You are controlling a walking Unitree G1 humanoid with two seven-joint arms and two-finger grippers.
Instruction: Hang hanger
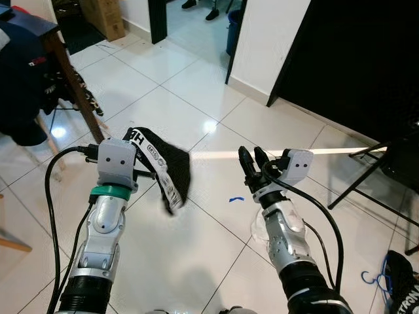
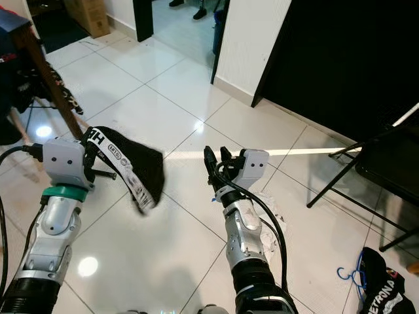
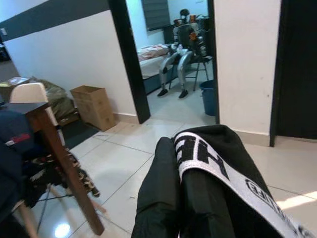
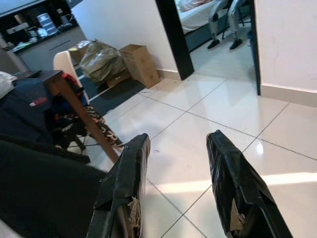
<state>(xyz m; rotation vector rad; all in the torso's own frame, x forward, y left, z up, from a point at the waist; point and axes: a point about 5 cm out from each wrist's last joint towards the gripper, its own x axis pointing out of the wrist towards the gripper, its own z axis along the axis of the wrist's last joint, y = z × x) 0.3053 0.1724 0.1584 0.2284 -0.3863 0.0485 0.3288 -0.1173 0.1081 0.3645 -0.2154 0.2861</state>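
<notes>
My left gripper [image 1: 145, 174] is raised at the left with a black garment [image 1: 171, 163] with a white lettered band draped over it. The cloth hides most of its fingers [image 3: 158, 198]; it looks shut on the garment [image 3: 223, 183]. At the centre right my right gripper [image 1: 253, 161] is held up, open and with nothing in it; its two black fingers [image 4: 124, 183] stand apart over the white floor. A blue hanger [image 1: 374, 277] lies on the floor at the lower right, beside another dark garment [image 1: 402, 284].
A wooden table with dark clothes beside it is at the far left. Black metal chair legs [image 1: 366, 171] stand at the right. A doorway ahead leads past a blue bin [image 1: 234, 29] to a seated silver figure [image 3: 181, 44]. A cardboard box [image 3: 94, 106] stands by the wall.
</notes>
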